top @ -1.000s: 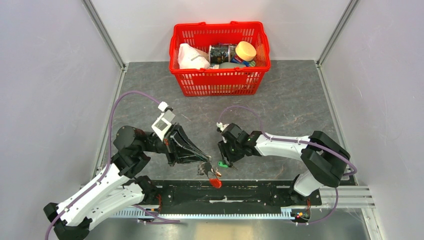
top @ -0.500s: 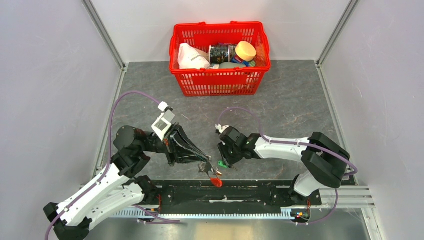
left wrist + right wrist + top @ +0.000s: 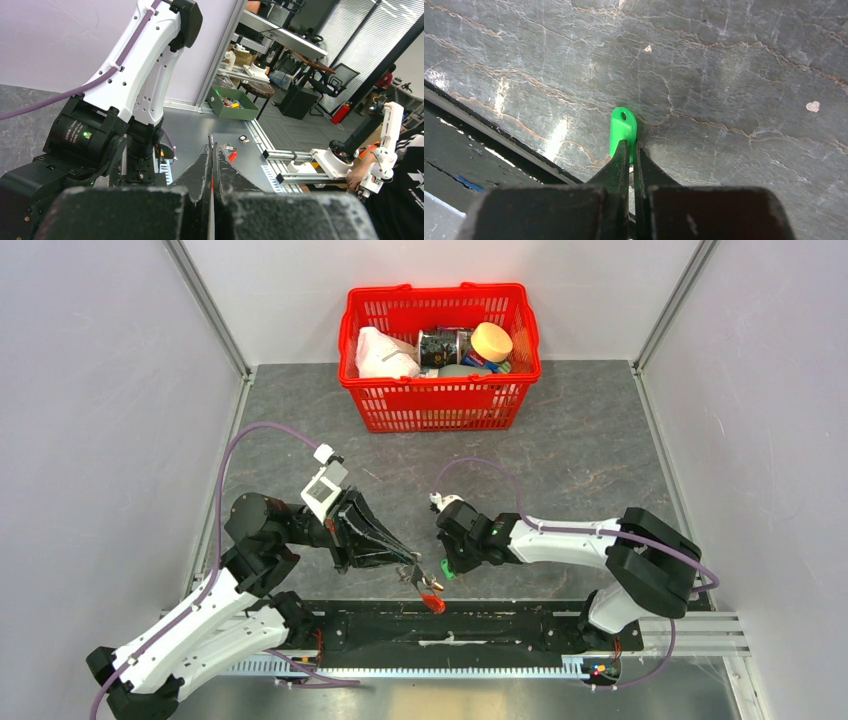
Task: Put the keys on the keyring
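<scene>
My left gripper [image 3: 413, 573] is shut on the keyring [image 3: 431, 601], whose red oval loop hangs just past the fingertips, over the table's near edge. In the left wrist view a thin metal ring [image 3: 211, 142] sticks out between the closed fingers, with small metal keys [image 3: 227, 147] and the red loop [image 3: 232, 156] beyond. My right gripper [image 3: 446, 563] sits close to the right of the keyring, shut on the green-headed key [image 3: 623, 126]. The green head pokes out past the fingertips [image 3: 620, 155], just above the grey table. The key's blade is hidden between the jaws.
A big red mesh basket [image 3: 440, 408] with a white bag, cans and a yellow lid stands at the back centre. A black rail [image 3: 480, 628] runs along the near edge under both grippers. Grey walls close in left and right.
My right gripper went from open to shut, closing on the green key, and shifted slightly left towards the keyring. The left gripper stayed put with the keyring.
</scene>
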